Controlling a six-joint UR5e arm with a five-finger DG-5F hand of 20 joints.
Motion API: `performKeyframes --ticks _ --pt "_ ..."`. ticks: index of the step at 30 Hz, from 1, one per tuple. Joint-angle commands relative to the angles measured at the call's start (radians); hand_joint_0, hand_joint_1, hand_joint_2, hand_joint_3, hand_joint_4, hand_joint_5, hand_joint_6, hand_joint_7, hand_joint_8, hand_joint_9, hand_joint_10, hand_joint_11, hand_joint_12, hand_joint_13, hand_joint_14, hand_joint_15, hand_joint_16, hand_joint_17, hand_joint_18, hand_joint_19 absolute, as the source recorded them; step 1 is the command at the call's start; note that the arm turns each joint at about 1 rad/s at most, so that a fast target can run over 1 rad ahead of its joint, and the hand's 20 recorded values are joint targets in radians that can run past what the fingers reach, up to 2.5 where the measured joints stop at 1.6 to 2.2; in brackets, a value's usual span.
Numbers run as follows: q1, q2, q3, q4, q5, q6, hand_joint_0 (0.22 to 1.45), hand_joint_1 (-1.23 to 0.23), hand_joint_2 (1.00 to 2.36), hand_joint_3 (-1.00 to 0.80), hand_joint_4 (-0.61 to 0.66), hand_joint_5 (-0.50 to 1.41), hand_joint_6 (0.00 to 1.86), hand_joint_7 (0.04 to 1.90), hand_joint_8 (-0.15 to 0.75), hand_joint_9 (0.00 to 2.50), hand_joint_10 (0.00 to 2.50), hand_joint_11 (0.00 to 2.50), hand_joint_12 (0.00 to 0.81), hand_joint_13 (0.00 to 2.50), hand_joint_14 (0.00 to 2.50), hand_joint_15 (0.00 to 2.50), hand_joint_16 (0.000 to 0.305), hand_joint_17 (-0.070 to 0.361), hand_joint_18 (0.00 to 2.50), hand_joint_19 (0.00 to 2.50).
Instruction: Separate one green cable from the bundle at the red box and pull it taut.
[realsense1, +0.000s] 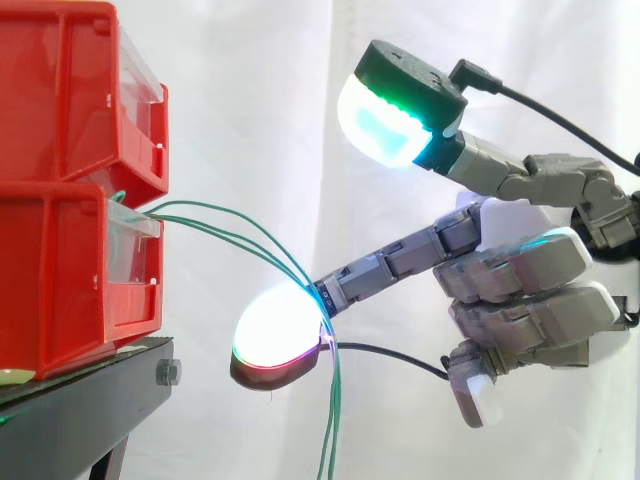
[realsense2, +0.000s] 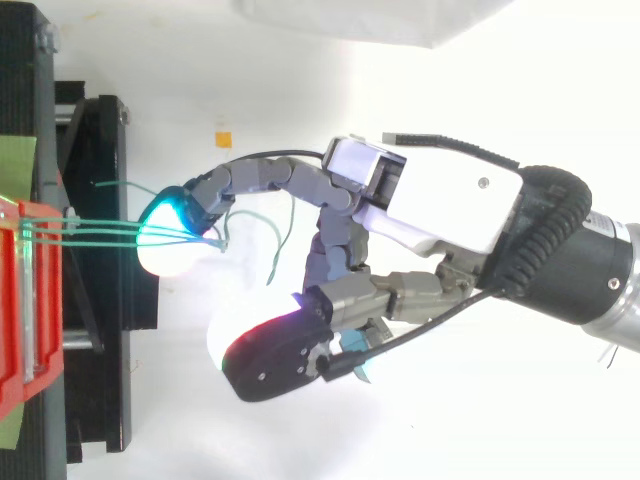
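Several thin green cables (realsense1: 235, 228) leave the top of the lower red bin (realsense1: 60, 280), arc right and down, then hang loose past the bottom of the side view. My hand (realsense1: 520, 290) comes in from the right. One straight finger reaches left, and its glowing pad (realsense1: 280, 335) lies against the cables where they bend downward. The thumb pad (realsense1: 385, 120) stands high and well apart; the other fingers are curled in at the palm. From above, the cables (realsense2: 100, 232) run from the red bin (realsense2: 15, 330) to that cyan pad (realsense2: 165, 250), close together.
A second red bin (realsense1: 60, 90) is stacked on the lower one, both on a black stand (realsense1: 80, 400). Loose green cable ends (realsense2: 280, 230) curl beneath the hand. A small orange mark (realsense2: 223, 138) lies on the white surface. A white curtain hangs behind.
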Motion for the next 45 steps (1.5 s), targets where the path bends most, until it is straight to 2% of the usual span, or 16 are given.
performKeyframes --ticks 1,8,15,18,28,33,36,41,45 --pt "0.001 -0.001 0.000 0.016 -0.011 -0.067 0.39 -0.50 1.00 -0.50 0.35 -0.15 0.50 0.66 0.400 2.11 0.02 0.45 0.574 2.19 0.02 0.57 0.092 0.206 2.50 0.23" --pt "0.001 0.000 -0.002 0.062 -0.068 -0.201 0.39 -0.50 1.00 -0.50 0.35 -0.15 0.50 0.66 0.399 2.12 0.02 0.44 0.573 2.19 0.02 0.56 0.091 0.206 2.50 0.23" --pt "0.002 -0.001 -0.003 0.071 -0.090 -0.259 0.39 -0.50 1.00 -0.50 0.35 -0.15 0.50 0.66 0.398 2.11 0.02 0.44 0.578 2.19 0.02 0.57 0.091 0.205 2.50 0.24" --pt "0.002 -0.001 -0.023 0.091 -0.110 -0.285 0.39 -0.50 1.00 -0.50 0.35 -0.15 0.50 0.66 0.396 2.11 0.02 0.43 0.572 2.19 0.02 0.56 0.091 0.204 2.50 0.24" --pt "0.004 -0.001 -0.064 0.162 -0.110 -0.285 0.39 -0.50 1.00 -0.50 0.35 -0.15 0.50 0.66 0.396 2.12 0.02 0.43 0.573 2.19 0.02 0.56 0.091 0.206 2.50 0.23" --pt "0.004 -0.001 -0.066 0.158 -0.111 -0.284 0.39 -0.50 1.00 -0.50 0.35 -0.15 0.50 0.65 0.397 2.12 0.01 0.44 0.572 2.19 0.02 0.56 0.091 0.205 2.50 0.24" --pt "-0.003 -0.001 -0.066 0.158 -0.116 -0.284 0.39 -0.50 1.00 -0.50 0.35 -0.15 0.50 0.66 0.401 2.12 0.02 0.43 0.572 2.19 0.02 0.56 0.091 0.204 2.50 0.24" --pt "-0.012 -0.001 -0.066 0.171 -0.156 -0.287 0.39 -0.50 1.00 -0.50 0.35 -0.15 0.50 0.66 0.402 2.11 0.02 0.43 0.578 2.19 0.02 0.57 0.091 0.204 2.50 0.24" --pt "-0.018 -0.003 -0.066 0.212 -0.166 -0.284 0.39 -0.50 1.00 -0.50 0.35 -0.15 0.50 0.66 0.398 2.11 0.02 0.45 0.574 2.19 0.02 0.57 0.091 0.204 2.50 0.24"
